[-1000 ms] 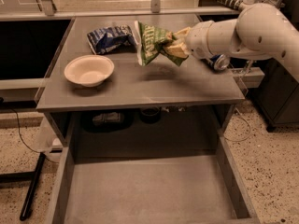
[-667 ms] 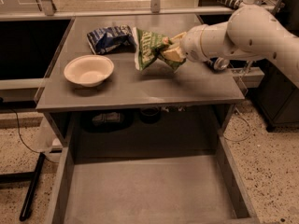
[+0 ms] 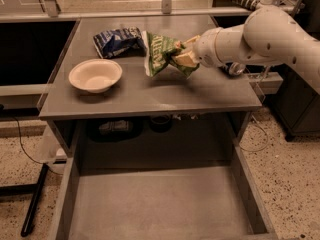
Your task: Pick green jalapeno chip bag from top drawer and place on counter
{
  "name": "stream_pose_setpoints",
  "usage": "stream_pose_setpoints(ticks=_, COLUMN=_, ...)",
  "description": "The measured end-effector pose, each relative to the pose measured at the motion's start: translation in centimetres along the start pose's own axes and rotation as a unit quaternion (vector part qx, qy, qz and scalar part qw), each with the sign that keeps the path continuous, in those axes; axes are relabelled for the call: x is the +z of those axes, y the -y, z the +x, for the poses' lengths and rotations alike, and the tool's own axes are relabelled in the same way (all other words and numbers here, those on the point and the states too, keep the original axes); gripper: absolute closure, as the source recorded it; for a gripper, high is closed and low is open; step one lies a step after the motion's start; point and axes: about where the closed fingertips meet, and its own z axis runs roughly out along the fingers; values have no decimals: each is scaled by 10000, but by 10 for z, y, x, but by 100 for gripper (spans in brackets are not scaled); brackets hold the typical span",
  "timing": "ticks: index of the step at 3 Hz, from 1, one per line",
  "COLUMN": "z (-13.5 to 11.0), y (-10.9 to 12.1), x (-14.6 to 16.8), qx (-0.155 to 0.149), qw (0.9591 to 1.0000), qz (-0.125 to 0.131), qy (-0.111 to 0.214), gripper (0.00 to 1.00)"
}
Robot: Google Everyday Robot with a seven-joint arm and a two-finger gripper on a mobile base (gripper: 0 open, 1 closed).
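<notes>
The green jalapeno chip bag (image 3: 161, 54) hangs upright over the middle of the counter (image 3: 150, 94), its lower edge at or just above the surface. My gripper (image 3: 184, 54) comes in from the right on a white arm and is opening at the bag's right side. The top drawer (image 3: 150, 204) is pulled open below the counter's front edge, and its grey floor is bare.
A blue-and-white snack bag (image 3: 117, 40) lies at the back left of the counter, touching the green bag's left. A cream bowl (image 3: 95, 75) sits at the front left. Dark items lie on a shelf (image 3: 130, 129) under the counter. The white arm (image 3: 265, 34) spans the counter's right side.
The gripper and the green bag have moved slightly left and down toward the counter surface. The bowl, the blue bag and the drawer have not moved.
</notes>
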Motion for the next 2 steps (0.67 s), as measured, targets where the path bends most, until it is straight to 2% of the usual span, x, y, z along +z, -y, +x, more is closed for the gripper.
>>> stream_pose_setpoints(ticks=2, z=0, y=0, x=0, qx=0, qw=10000, qz=-1, qy=0, gripper=12)
